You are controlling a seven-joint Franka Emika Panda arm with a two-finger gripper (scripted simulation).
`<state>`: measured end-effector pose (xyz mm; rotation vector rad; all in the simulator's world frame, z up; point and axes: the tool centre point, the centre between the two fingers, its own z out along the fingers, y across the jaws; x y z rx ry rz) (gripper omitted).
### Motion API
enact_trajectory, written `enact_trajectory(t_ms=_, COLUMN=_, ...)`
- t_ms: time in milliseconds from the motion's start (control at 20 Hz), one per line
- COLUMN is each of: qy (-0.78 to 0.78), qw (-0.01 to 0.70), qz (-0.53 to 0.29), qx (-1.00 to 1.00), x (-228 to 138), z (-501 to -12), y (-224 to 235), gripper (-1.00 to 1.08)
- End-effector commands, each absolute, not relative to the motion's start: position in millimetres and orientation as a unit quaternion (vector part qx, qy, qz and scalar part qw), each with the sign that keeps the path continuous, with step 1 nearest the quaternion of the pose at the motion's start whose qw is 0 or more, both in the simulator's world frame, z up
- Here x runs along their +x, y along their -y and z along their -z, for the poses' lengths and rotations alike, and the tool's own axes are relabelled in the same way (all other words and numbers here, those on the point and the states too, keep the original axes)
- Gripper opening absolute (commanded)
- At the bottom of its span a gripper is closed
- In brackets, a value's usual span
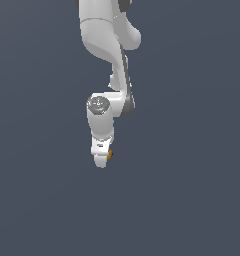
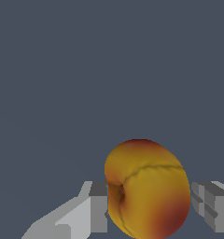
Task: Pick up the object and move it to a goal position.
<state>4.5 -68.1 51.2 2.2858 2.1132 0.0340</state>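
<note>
The object (image 2: 149, 191) is a roundish orange-yellow fruit with red patches and a crease down one side. In the wrist view it fills the gap between my two grey fingers (image 2: 97, 210), and both pads look pressed against its sides. My gripper (image 2: 149, 207) is shut on it. In the exterior view the white gripper (image 1: 103, 160) points down from the arm, and only a small orange edge of the object (image 1: 110, 155) shows at its side. The rest of the object is hidden by the hand.
The surroundings are a plain dark blue-grey surface (image 1: 192, 200) with no other objects, edges or containers in view. The white arm (image 1: 109, 45) comes down from the top of the exterior view.
</note>
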Motion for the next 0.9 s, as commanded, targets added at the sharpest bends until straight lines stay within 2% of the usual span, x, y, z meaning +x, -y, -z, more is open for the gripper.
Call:
enact_trajectory(t_ms=0, qy=-0.679, qw=0.0, qz=0.0, qx=0.735, x=-8, z=-35, y=67, gripper=-1.0)
enact_trajectory(t_ms=450, qy=-0.679, qw=0.001, qz=-0.001, qx=0.734, x=-9, z=-45, y=65, gripper=-1.0)
enact_trajectory(t_ms=850, qy=-0.679, qw=0.001, qz=0.0, qx=0.734, x=-17, z=-87, y=57, gripper=-1.0)
